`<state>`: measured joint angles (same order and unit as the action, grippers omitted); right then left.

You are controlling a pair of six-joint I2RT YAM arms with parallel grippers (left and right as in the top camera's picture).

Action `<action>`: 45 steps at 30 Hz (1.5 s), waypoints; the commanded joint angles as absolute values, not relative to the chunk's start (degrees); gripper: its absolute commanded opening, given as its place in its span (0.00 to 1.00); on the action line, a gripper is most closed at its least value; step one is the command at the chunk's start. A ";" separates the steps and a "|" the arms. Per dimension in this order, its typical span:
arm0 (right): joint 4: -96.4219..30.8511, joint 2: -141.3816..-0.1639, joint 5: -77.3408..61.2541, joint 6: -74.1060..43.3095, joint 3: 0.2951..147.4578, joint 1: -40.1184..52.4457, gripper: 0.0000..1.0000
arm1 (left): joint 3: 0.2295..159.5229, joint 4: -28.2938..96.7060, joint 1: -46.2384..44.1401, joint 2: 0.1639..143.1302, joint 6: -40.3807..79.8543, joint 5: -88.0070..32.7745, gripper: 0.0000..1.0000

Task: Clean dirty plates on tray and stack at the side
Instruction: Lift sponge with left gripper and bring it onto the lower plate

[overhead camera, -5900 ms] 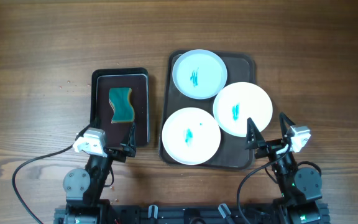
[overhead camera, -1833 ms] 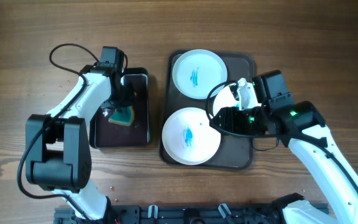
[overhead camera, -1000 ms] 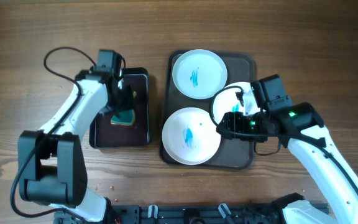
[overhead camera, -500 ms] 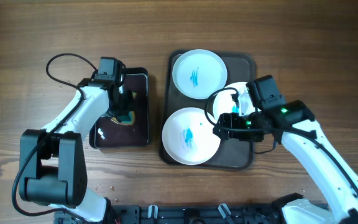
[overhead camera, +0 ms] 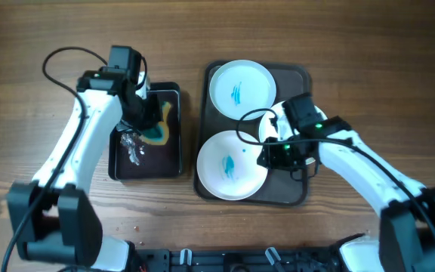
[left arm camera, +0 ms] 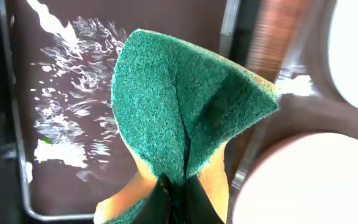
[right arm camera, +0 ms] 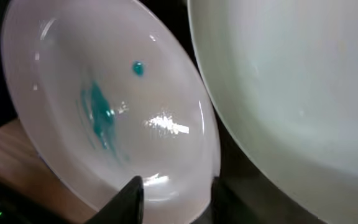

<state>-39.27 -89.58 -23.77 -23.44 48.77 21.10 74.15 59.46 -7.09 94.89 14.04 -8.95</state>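
At left wrist, unseen overhead: left gripper (left arm camera: pixel 178 196) pinches folded sponge (left arm camera: pixel 185 106) | right gripper (right arm camera: pixel 174 198) astride plate (right arm camera: pixel 104 106) rim, closure unclear

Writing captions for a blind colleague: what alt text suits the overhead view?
The left tool holds a teal-and-yellow sponge over a wet small black tray; the right tool meets the rim of the nearest of three round white plates, two visibly blue-smeared, on a large dark brown tray, on a wooden table.

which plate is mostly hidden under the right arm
The right-hand plate on the tray: only a sliver of white shows beside the right arm. The back plate and front plate lie in plain view, teal smears showing.
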 commanded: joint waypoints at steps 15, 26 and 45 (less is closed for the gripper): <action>-36.86 -91.92 -19.44 -26.11 48.12 23.81 0.28 | 75.11 62.52 -8.86 92.75 13.89 -16.08 0.04; -42.54 -84.18 -12.62 -28.91 47.42 23.79 0.33 | 75.11 60.53 -13.37 92.73 13.74 -16.05 0.04; -26.76 -88.95 -8.51 -36.18 37.56 23.77 0.04 | 75.00 54.13 -23.20 94.00 20.01 -16.05 0.04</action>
